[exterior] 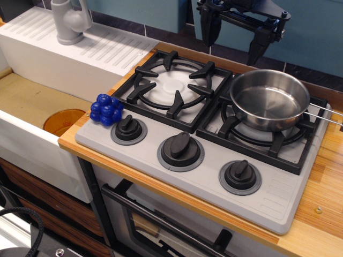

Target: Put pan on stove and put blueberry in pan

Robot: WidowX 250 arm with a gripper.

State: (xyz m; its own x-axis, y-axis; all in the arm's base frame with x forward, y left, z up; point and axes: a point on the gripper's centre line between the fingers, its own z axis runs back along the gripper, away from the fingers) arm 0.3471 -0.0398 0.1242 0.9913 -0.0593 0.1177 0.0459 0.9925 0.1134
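The shiny steel pan [269, 99] sits on the right burner of the grey stove [161, 171], its wire handle pointing right. The deep-blue blueberry [106, 110] lies on the stove's front left corner, next to the left knob [129, 129]. My black gripper [234, 43] hangs open and empty above the back of the stove, behind the pan and between the two burners. Its two fingers [257, 48] point down, apart from the pan.
The left burner [172, 83] is bare. A white sink [32, 96] with an orange drain and a grey tap [69, 21] lies to the left. The wooden counter edge [321, 214] runs on the right. An oven door handle is below the stove.
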